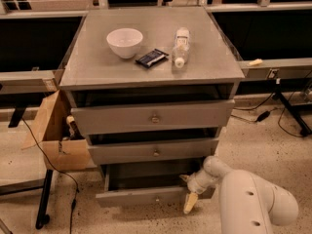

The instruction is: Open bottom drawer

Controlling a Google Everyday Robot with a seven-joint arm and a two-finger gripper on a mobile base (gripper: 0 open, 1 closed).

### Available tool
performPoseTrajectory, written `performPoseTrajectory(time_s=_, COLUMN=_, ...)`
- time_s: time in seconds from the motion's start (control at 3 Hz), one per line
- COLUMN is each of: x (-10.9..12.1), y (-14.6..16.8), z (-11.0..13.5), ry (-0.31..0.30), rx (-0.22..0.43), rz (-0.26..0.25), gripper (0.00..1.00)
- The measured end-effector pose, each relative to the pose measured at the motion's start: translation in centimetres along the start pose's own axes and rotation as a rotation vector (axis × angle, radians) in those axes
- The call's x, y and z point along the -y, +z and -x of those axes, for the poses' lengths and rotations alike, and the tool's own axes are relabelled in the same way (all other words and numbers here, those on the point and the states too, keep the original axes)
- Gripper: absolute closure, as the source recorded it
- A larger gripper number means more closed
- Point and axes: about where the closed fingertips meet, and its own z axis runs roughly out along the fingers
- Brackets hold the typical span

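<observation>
The bottom drawer (131, 197) sits lowest in the table (92, 65). It stands part-way out, with its inside showing behind the front. The tool (191, 199) is at the right end of that front, well off the centre knob (157, 198). The tool is fully open.

Caution: a pull from the right end may skew the drawer and jam it. A loose hold may slip off the front. The arm (253, 204) stands close, so check its clearance.
</observation>
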Motion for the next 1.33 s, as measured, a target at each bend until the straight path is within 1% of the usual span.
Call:
performPoseTrajectory(time_s=0.33, x=1.2, y=-0.9, z=-0.5, ry=-0.037, rx=0.107, rz=-0.029, gripper=0.0)
performPoseTrajectory(time_s=0.67, x=2.0, y=-2.3, z=-0.5, ry=-0.071, rx=0.16, rz=-0.068, gripper=0.0)
performPoseTrajectory(time_s=1.0, x=2.0, y=-3.0, z=-0.3, ry=-0.091, rx=0.158, rz=-0.064, gripper=0.0)
performPoseTrajectory(time_s=1.33, x=1.7, y=-2.8, z=-0.7, ry=-0.091, rx=0.12, rz=-0.017, gripper=0.0)
